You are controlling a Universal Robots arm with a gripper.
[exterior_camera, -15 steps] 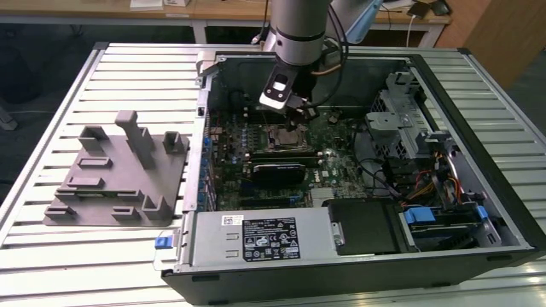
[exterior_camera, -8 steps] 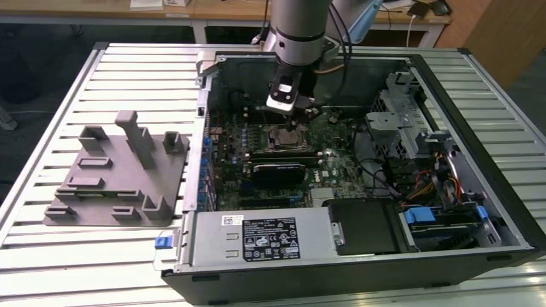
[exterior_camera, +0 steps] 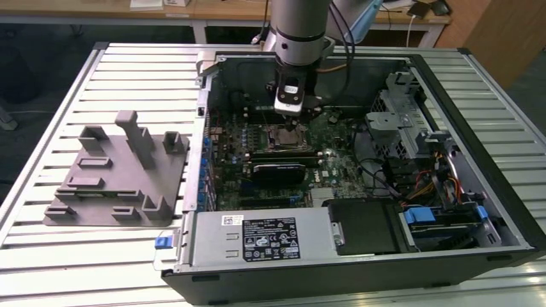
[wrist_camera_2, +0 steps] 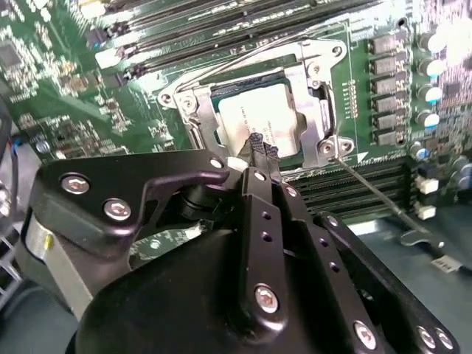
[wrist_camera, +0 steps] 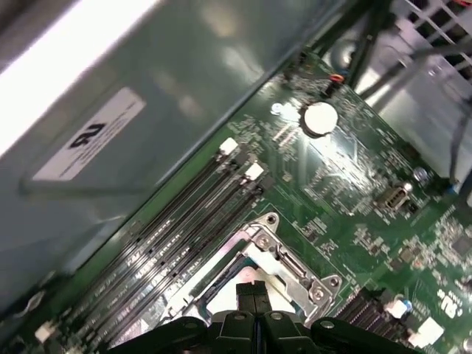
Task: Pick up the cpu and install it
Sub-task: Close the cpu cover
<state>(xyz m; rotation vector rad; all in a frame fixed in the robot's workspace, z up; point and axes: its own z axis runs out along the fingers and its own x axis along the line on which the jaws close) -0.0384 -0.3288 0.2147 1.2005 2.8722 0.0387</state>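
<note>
A ribbed aluminium table carries an open black metal computer case and, beside it, a grey moulded fixture block. The case holds a green motherboard. In the second wrist view the flat, square, silver-topped cpu lies inside the bright metal socket frame, and the black gripper stands at the cpu's edge, jaws drawn together with nothing between them.

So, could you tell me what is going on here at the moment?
The arm's gripper is down inside the open PC case, right over the motherboard's socket. The cpu lies flat in that socket, silver top up. The fingers are shut with nothing between them, and their tips sit at the cpu's edge. Whether they touch it I cannot tell.
</note>
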